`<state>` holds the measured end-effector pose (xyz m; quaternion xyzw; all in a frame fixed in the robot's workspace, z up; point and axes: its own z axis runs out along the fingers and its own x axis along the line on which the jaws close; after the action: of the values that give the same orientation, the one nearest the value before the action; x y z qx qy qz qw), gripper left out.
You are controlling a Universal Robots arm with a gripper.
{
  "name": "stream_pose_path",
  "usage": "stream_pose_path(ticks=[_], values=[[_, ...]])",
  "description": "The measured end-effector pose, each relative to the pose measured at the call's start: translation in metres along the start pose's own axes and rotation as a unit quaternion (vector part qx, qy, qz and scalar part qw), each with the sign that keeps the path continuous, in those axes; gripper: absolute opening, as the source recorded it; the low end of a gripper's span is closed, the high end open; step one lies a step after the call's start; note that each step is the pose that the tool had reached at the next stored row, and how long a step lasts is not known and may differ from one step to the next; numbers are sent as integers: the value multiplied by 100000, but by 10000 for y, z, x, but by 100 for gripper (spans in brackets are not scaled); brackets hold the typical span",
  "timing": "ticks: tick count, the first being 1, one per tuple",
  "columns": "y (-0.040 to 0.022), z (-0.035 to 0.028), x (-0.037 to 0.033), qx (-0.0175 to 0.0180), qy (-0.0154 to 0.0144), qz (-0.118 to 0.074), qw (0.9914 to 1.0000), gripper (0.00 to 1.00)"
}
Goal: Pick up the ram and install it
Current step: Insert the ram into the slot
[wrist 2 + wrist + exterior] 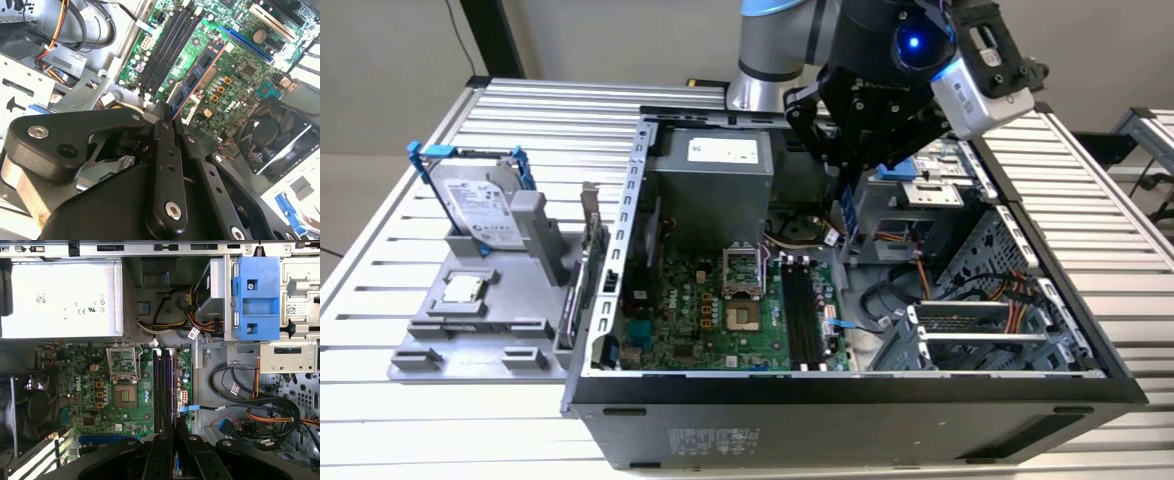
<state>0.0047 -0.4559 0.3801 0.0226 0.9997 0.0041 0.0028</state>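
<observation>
Above the open case, the gripper (pixel 170 120) is clamped on the ram (pixel 197 80), its long axis running parallel to the black memory slots (pixel 167 47) just beside it.

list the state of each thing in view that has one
ram: held edge-on in the gripper, above the motherboard
memory slots: empty
CPU socket: open, no chip
hard drive: upright in the grey stand, outside the case
computer case: side panel off

The motherboard (pixel 720 310) was green, crossed by black memory slots (pixel 803 315). Above it, the ram (pixel 196 80) held in the black gripper (pixel 167 120) was blue with dark chips. Beside the dark case (pixel 854 420), a silver hard drive (pixel 474 205) wore blue brackets on the ribbed pale counter (pixel 400 300).
</observation>
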Motion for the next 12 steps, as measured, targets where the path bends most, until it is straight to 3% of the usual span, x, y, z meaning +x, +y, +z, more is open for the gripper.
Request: stream_pose_path(ticks=[12], values=[[0, 47, 0, 46, 3, -5, 100000, 0]])
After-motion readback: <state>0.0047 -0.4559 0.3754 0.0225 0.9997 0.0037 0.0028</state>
